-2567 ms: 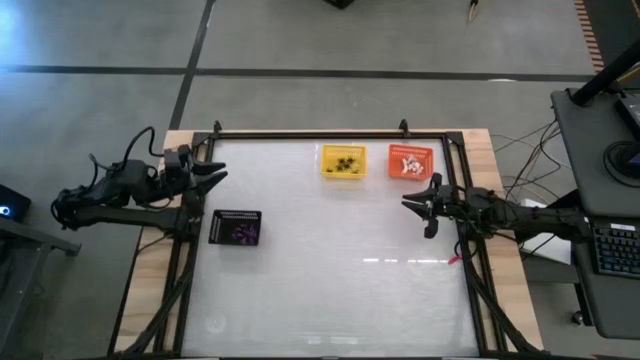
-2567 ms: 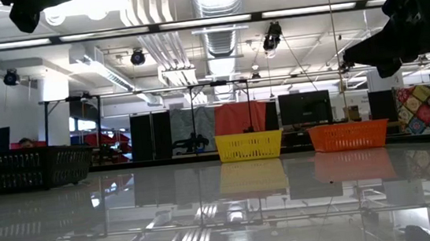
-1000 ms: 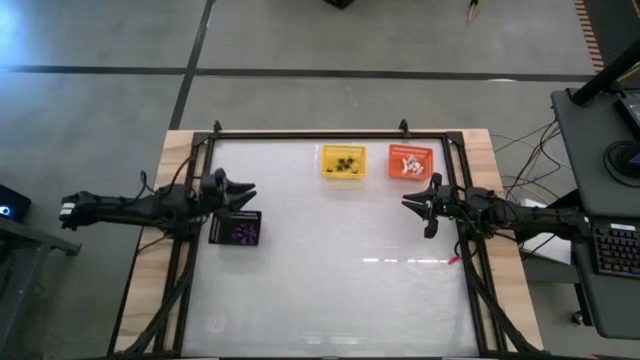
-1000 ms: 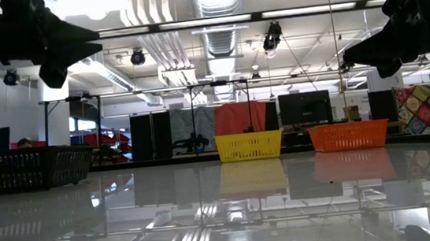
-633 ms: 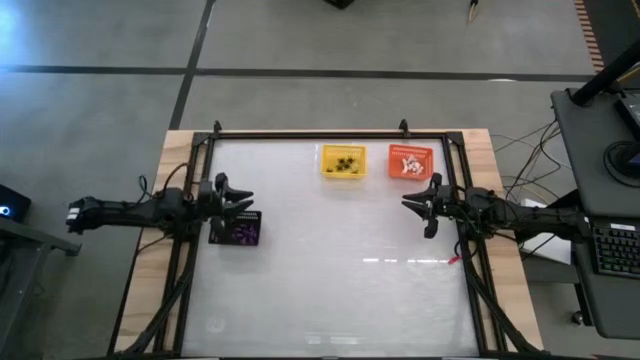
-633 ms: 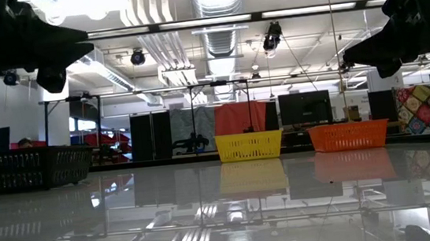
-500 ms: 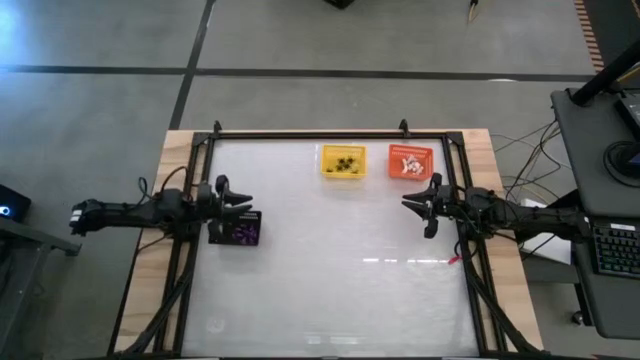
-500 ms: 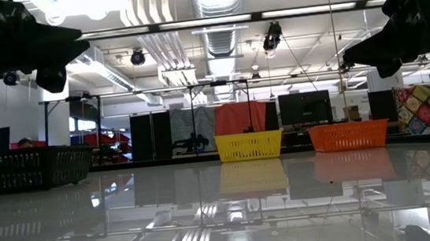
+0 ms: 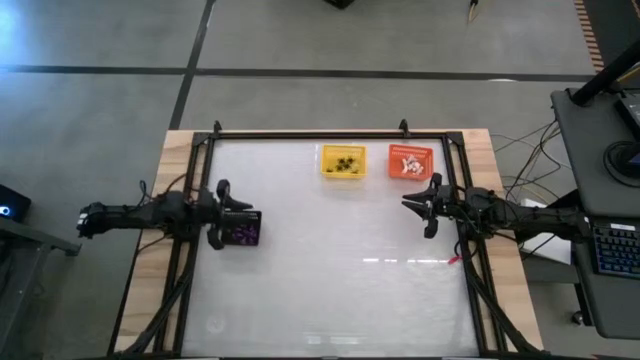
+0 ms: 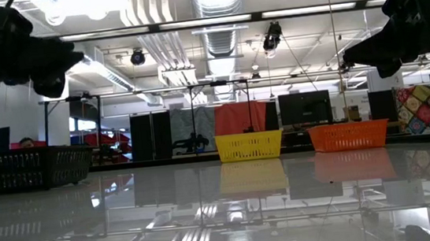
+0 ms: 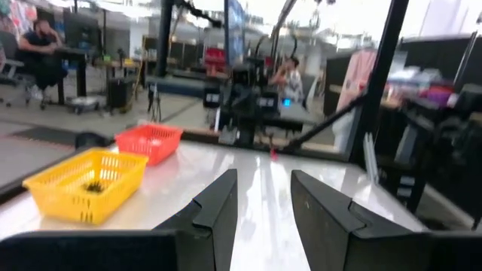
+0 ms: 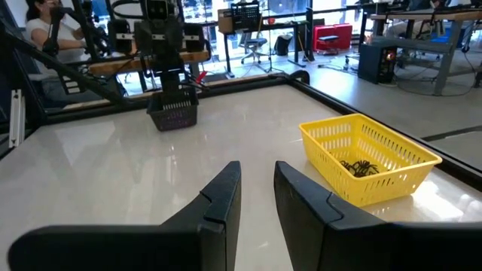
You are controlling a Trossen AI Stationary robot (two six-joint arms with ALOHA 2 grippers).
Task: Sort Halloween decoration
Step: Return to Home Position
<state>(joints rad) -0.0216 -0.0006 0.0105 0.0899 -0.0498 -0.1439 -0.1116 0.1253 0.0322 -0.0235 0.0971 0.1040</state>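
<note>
At the tabletop's [image 9: 330, 275] 9 o'clock edge the left gripper [image 9: 243, 207] hangs above the black basket [image 9: 255, 238] - jaws released, a gap between them - and purple trinkets [image 9: 240, 232] lie inside. Near 12 o'clock, black spidery trinkets [image 9: 346, 162] sit in the yellow basket [image 9: 325, 166]; just beside it, white trinkets [image 9: 408, 164] fill the orange basket [image 9: 393, 171]. At 3 o'clock the right gripper [image 9: 413, 206] waits - jaws slightly parted, grasping nothing.

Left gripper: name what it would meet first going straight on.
Likely the right gripper, facing it across the table. The left gripper, open over the black basket, has the right gripper ahead; the yellow basket lies off its line. The two grippers' relative height is unclear.
</note>
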